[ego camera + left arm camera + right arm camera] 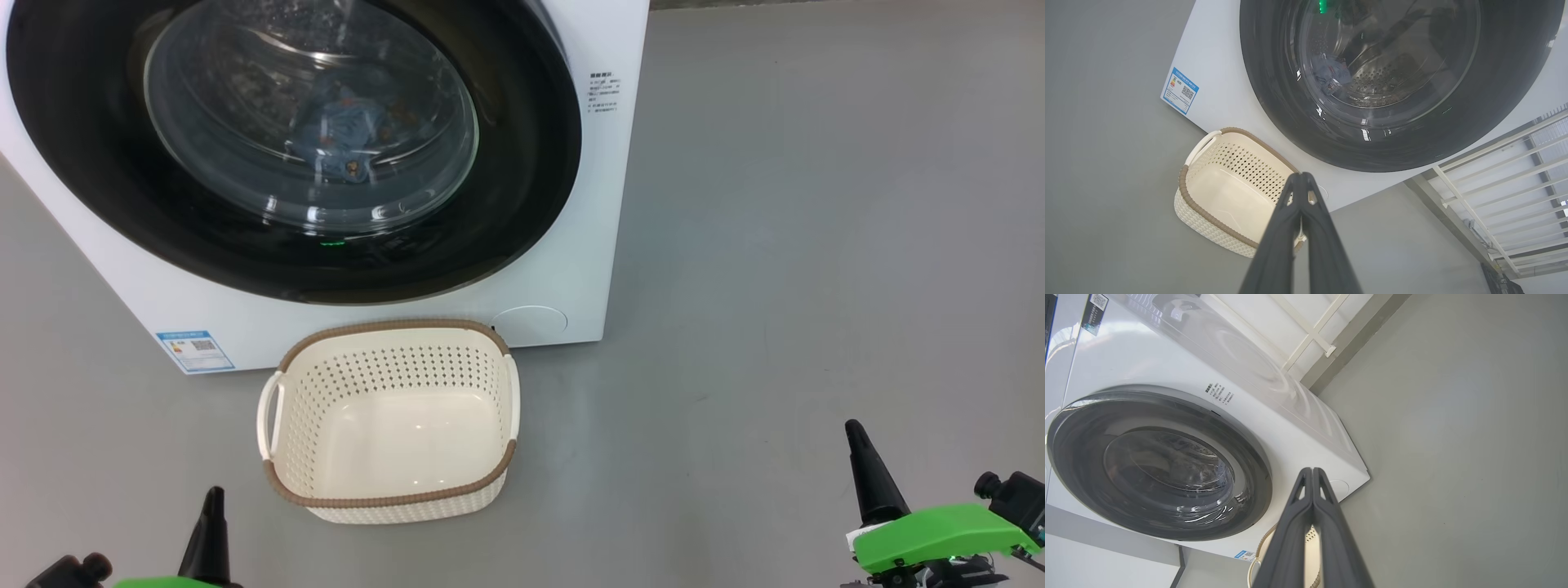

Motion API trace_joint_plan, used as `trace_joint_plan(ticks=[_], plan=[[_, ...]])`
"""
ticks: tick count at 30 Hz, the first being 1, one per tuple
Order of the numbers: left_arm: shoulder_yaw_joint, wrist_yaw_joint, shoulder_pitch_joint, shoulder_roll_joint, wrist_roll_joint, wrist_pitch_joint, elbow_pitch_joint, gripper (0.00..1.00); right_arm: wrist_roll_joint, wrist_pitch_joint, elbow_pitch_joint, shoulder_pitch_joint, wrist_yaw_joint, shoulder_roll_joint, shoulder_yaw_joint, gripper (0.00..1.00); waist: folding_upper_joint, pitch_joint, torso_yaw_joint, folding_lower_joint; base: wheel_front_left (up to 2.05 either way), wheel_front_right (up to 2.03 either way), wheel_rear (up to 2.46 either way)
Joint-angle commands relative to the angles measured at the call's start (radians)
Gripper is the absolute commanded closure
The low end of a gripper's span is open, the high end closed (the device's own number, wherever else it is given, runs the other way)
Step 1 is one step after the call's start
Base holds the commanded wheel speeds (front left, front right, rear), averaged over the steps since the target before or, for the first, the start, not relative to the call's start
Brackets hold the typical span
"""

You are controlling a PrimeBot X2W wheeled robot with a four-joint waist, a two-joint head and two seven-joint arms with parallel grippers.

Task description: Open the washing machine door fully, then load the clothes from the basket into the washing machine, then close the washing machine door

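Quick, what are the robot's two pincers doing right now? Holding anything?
Left pincer: closed, holding nothing.
Right pincer: closed, holding nothing.

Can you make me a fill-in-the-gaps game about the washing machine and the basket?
1. The washing machine door is ____.
2. The basket on the floor is ____.
3. The blue clothes lie ____ the washing machine.
4. The left gripper and the right gripper are both ____.
Missing words: closed, empty, inside, shut.
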Motion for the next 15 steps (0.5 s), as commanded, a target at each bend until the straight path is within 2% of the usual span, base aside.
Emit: trace_joint_plan(ticks=[1, 15], plan=[[0.023, -0.001, -0.047, 0.010, -0.020, 0.004, -0.020, 1.00, 0.026, 0.004, -0.030, -0.013, -0.003, -0.003, 0.006, 1.00, -0.0001, -0.001, 0.000, -0.0001, 0.00, 0.00, 0.00], [0.033, -0.001, -0.058, 0.006, -0.162, 0.045, -0.020, 1.00, 0.159, 0.046, -0.046, -0.013, -0.003, 0.007, -0.006, 1.00, -0.0001, -0.011, 0.002, -0.0001, 0.00, 0.00, 0.00]])
